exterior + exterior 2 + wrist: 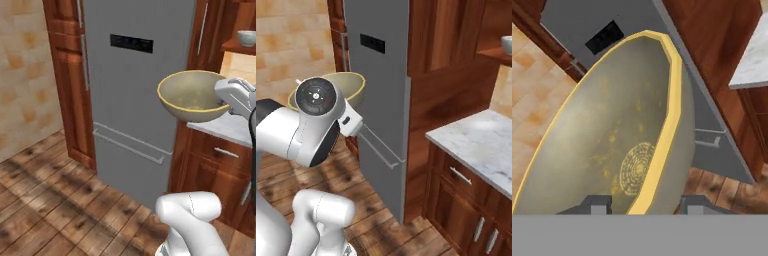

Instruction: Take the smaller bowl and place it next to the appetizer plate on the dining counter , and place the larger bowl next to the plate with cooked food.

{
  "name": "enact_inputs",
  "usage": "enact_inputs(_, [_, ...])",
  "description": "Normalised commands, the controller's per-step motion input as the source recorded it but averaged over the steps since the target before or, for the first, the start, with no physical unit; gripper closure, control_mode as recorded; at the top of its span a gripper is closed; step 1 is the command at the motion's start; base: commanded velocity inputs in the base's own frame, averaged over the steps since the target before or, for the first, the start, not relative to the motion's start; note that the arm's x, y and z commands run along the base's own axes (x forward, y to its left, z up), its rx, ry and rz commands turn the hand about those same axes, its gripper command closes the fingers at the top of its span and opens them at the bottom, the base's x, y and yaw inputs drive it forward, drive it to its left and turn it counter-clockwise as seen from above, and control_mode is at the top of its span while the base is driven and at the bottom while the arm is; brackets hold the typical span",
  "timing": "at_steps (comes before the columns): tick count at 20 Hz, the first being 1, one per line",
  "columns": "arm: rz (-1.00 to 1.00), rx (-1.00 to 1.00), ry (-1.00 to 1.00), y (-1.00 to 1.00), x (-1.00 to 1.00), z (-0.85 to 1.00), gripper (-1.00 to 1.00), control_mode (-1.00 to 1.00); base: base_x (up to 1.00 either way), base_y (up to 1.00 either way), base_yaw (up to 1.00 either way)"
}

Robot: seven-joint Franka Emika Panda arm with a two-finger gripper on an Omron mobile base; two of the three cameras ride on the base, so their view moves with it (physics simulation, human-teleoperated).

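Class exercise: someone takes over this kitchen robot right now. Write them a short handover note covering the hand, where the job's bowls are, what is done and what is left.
Hand: shut on the larger bowl's yellow rim, bowl carried in the air in front of the grey fridge.
Smaller bowl: apparently the one on the wooden shelf, upper right.
Done: larger bowl picked up.
Left: set it beside the cooked-food plate on the dining counter; smaller bowl's placement unconfirmed from here.

The larger bowl (pixel 192 96) is wide and deep, olive-beige with a thin yellow rim and a faint ringed pattern at the bottom of its speckled inside. It is off any surface, up in the air in front of a tall grey appliance door, its mouth facing up and tipped slightly, with the jaws astride its rim wall on one side.
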Motion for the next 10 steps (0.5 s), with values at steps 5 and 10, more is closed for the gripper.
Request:
enact_inputs(5, [0.00,0.00,0.00,0.00,0.00,0.00,1.00,1.00,0.00,0.46,0.39])
enact_inputs(10, [0.00,0.00,0.00,0.00,0.00,0.00,1.00,1.00,0.02,0.53,0.36])
